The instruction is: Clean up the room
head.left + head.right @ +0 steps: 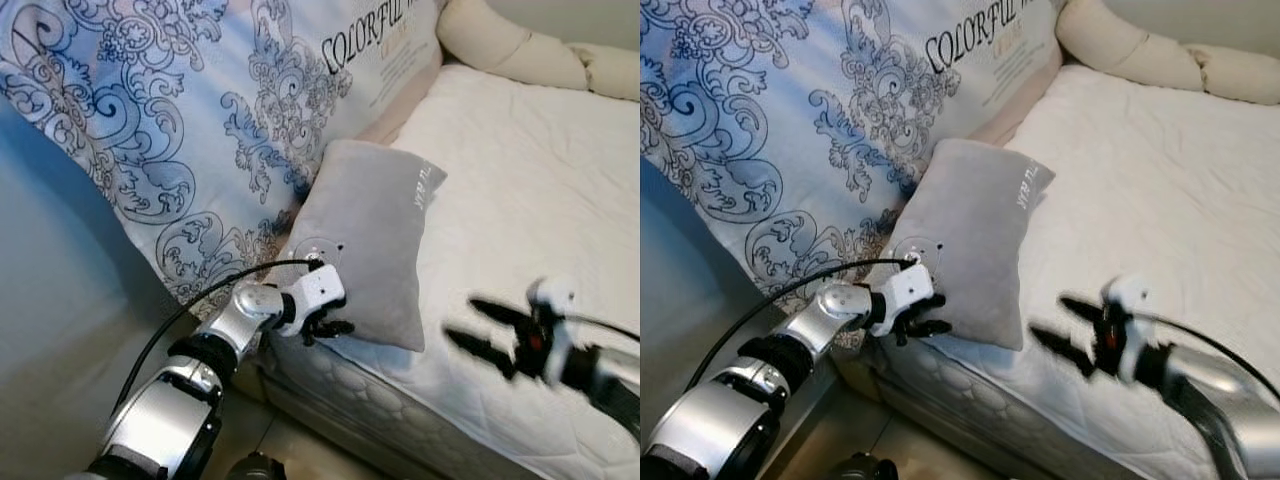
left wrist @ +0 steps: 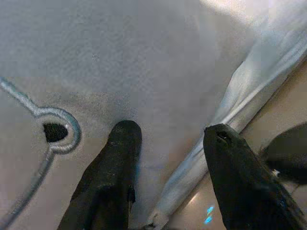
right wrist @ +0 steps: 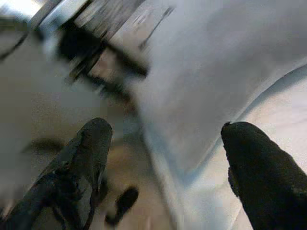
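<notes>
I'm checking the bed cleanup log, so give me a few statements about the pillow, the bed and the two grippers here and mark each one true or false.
1. The grey pillow lies on the white mattress near its edge. True.
2. The left gripper is at the pillow's lower corner. True.
3. The right gripper is shut on the pillow. False: it is open above the mattress, apart from the pillow.
4. The patterned blue and white bedding lies flat on the floor. False: it stands up beside the mattress, behind the pillow.
5. A cream bolster lies at the far end of the mattress. True.
</notes>
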Robot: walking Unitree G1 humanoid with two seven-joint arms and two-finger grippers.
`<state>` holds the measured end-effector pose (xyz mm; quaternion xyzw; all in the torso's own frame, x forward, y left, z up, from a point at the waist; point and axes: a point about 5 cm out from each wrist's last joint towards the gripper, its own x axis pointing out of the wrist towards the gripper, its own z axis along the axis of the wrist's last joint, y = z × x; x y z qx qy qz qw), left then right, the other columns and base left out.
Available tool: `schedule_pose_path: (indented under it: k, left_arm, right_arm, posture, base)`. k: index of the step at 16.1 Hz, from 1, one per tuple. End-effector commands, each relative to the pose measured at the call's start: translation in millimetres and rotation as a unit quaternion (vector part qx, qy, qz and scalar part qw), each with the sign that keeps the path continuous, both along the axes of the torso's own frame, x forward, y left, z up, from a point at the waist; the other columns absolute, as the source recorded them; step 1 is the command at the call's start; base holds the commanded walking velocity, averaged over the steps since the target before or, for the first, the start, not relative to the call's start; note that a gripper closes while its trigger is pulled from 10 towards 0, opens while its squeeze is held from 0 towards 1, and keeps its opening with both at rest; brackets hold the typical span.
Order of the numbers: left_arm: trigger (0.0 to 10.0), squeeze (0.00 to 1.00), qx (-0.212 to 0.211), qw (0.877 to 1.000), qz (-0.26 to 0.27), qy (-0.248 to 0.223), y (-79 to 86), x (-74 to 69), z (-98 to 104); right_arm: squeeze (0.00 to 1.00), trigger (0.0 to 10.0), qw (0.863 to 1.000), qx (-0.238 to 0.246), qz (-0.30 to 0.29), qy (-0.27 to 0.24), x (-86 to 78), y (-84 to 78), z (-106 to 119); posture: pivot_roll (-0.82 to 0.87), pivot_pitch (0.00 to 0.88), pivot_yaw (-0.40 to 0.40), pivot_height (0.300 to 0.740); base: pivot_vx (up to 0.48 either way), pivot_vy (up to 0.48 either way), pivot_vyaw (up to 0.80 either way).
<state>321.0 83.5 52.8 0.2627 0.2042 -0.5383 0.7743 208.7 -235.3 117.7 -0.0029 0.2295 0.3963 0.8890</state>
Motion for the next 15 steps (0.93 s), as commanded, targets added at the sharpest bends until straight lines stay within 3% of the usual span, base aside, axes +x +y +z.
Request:
schedule_pose_path:
  k: [1,3,5,7,11,13,15]
  left_arm:
    - [10.0,0.0,0.05,0.998,0.007,-0.026,10.2,5.1,0.0]
    - [10.0,0.0,0.107,0.992,0.01,-0.072,21.2,12.4,3.7]
    - [10.0,0.0,0.127,0.986,0.023,-0.103,26.5,19.1,9.7]
    - [10.0,0.0,0.172,0.963,0.052,-0.2,38.8,39.1,33.6]
    - [10.0,0.0,0.164,0.93,0.089,-0.316,39.7,62.6,76.8]
    - [10.0,0.0,0.156,0.935,0.081,-0.307,35.7,59.9,72.5]
    - [10.0,0.0,0.106,0.964,0.061,-0.237,22.3,41.8,43.7]
  right_arm:
    - [0.0,10.0,0.999,-0.012,0.042,0.015,-8.6,6.7,4.4]
    - [0.0,10.0,0.994,-0.035,0.095,0.046,-23.4,15.4,2.3]
    - [0.0,10.0,0.991,-0.043,0.109,0.056,-27.9,18.7,1.6]
    - [0.0,10.0,0.99,-0.047,0.117,0.061,-30.1,25.7,-1.3]
    - [0.0,10.0,0.988,-0.052,0.128,0.071,-34.4,29.1,-3.5]
    - [0.0,10.0,0.987,-0.053,0.13,0.074,-36.1,30.8,-4.9]
    - [0.0,10.0,0.987,-0.054,0.132,0.08,-39.7,33.4,-8.2]
  posture:
    - [-0.09,0.0,0.022,0.74]
    - [-0.09,0.0,0.023,0.74]
    - [-0.08,0.0,0.024,0.74]
    - [-0.08,0.0,0.023,0.74]
    - [-0.07,0.0,0.021,0.74]
    - [-0.07,0.0,0.022,0.74]
    - [-0.08,0.0,0.023,0.74]
  base:
    - [0.0,0.0,0.0]
    - [0.0,0.0,0.0]
    - [0.0,0.0,0.0]
    - [0.0,0.0,0.0]
    - [0.0,0.0,0.0]
    - [0.0,0.0,0.0]
    - [0.0,0.0,0.0]
